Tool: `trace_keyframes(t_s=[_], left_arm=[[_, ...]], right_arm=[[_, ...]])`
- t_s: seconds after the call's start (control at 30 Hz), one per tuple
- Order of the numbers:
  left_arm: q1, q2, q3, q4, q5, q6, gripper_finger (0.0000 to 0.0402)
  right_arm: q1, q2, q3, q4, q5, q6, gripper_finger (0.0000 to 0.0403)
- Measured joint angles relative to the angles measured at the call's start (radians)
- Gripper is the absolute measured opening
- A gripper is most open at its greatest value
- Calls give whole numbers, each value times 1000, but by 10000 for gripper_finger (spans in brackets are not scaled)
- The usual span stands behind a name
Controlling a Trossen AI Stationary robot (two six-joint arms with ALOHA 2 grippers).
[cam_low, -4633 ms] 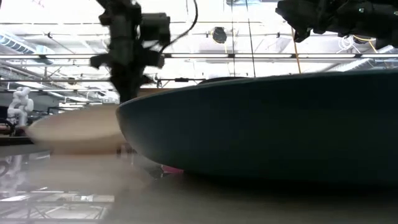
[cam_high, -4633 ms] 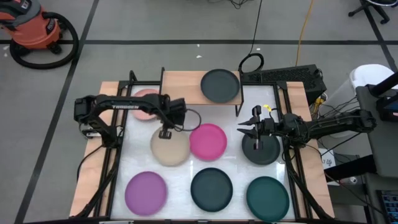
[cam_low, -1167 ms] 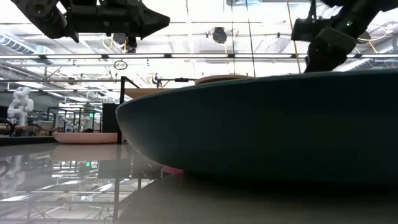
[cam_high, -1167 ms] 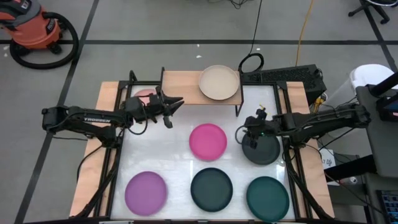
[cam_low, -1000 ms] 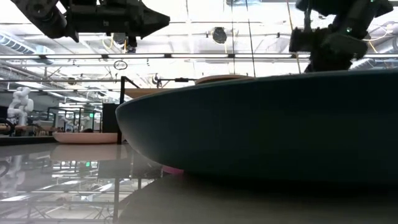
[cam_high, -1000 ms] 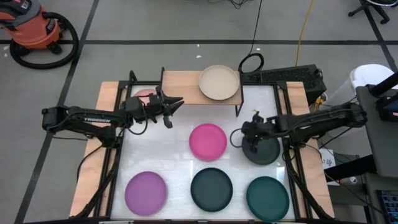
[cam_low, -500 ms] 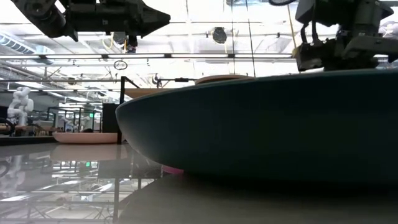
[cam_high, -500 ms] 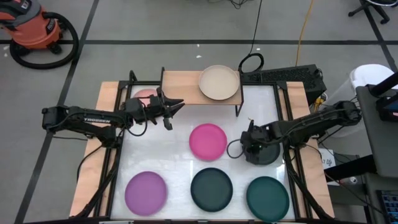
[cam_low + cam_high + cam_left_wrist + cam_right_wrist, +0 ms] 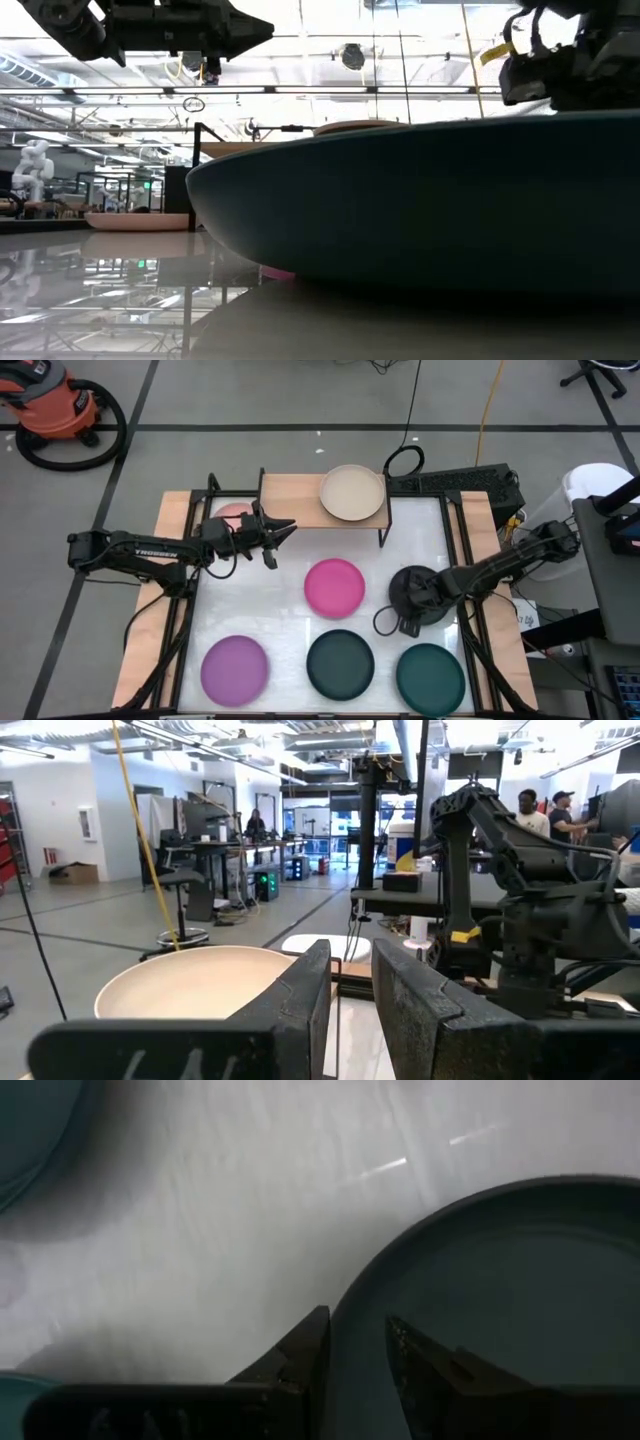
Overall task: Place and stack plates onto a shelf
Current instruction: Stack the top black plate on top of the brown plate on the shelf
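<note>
My right gripper [image 9: 400,620] is open at the near-left rim of a charcoal black plate [image 9: 422,592] that lies flat on the table. In the right wrist view one finger [image 9: 308,1348] stands outside the rim [image 9: 345,1305] and the other [image 9: 412,1362] inside it. My left gripper [image 9: 276,538] is open and empty, raised beside the shelf [image 9: 295,500]. A beige plate [image 9: 352,492] lies on the shelf top and hides whatever is under it. A salmon pink plate [image 9: 232,512] lies partly behind my left arm. Magenta [image 9: 335,587], purple [image 9: 235,667], dark teal [image 9: 340,663] and green [image 9: 431,677] plates lie flat on the table. My right gripper comes down from above with a finger on each side of the charcoal plate's near-left rim [image 9: 345,1305]. A strip of the plate's inner face shows between the rim and the inner finger. Whether either finger touches the plate, I cannot tell. The plate lies flat.
The shelf's black legs [image 9: 381,535] stand at the table's far side. Black frame rails [image 9: 470,630] run along the table's left and right edges. The dark teal plate [image 9: 420,200] fills most of the low view. White tabletop [image 9: 270,610] shows between the plates.
My right gripper has gone toward the table's near edge, along the left side of the charcoal plate, from its far-left rim to its near-left rim, and has come down lower. The plate has stayed where it was.
</note>
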Motion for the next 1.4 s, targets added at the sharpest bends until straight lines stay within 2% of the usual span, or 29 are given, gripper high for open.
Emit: trace_keyframes(t_s=[0.33, 0.83, 0.93, 1.13, 1.3, 1.4], left_arm=[[0, 0, 0, -5, 0, -7, 81], [0, 0, 0, -16, 2, -24, 81], [0, 0, 0, -16, 2, -24, 81], [0, 0, 0, -17, 2, -24, 81], [0, 0, 0, -29, 1, -24, 81], [0, 0, 1, -36, 1, -24, 81]], right_arm=[[51, 15, 0, 15, 76, 37, 82], [75, 189, 0, 38, 72, 14, 81], [75, 202, 0, 31, 75, 16, 69], [75, 198, 3, 16, 94, -4, 12], [75, 163, -1, 8, 112, -10, 7], [75, 104, 0, -29, 163, 14, 3]])
